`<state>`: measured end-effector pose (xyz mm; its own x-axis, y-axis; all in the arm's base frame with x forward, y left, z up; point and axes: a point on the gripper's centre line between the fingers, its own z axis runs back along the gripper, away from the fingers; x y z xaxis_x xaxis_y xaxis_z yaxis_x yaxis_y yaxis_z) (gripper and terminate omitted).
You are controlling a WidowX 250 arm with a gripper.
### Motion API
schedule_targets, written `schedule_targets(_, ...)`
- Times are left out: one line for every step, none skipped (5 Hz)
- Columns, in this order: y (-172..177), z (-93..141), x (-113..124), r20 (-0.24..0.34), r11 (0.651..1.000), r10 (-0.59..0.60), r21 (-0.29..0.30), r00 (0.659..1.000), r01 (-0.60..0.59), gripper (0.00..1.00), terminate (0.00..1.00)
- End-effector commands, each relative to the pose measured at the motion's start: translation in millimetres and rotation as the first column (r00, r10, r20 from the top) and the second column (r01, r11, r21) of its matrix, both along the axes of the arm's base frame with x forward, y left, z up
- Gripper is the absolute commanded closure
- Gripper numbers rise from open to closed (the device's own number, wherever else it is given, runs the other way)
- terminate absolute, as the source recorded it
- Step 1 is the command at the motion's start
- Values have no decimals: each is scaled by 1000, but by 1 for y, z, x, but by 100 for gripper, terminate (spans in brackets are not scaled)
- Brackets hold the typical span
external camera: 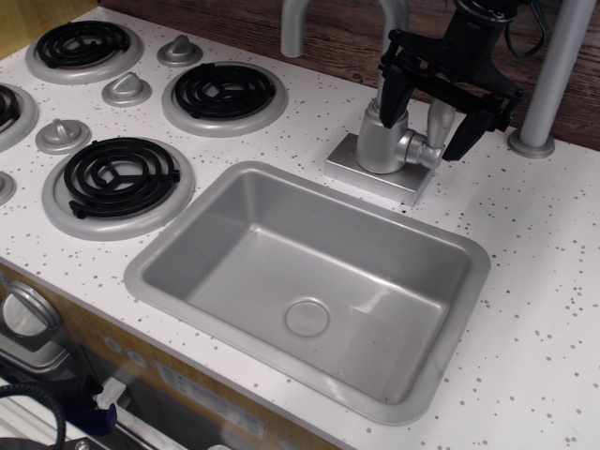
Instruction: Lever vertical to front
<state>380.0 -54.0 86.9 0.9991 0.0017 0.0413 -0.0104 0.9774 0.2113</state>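
My fingers (427, 108) hang spread around the lever (439, 120) near the table's (525, 281) back edge, gripping nothing; it stands upright, so the pull forward remains.

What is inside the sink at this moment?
The sink holds nothing loose: only its round drain shows on the bare grey floor. Nothing covers the basin; the claw is behind it, around the lever on the faucet base.
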Motion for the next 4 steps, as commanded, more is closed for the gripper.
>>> schedule_targets(0, 0, 0, 0, 1000, 0, 0, 1000, 0, 0, 0)
schedule_targets(-5, 7, 6, 79, 999, -33, -27, 996, 35, 0, 0)
schedule_targets(-7, 14, 15, 161, 997, -70, 39, 984, 65, 0, 0)
schedule_targets(-10, 22, 23, 177, 996, -93, 32, 980, 89, 0, 0)
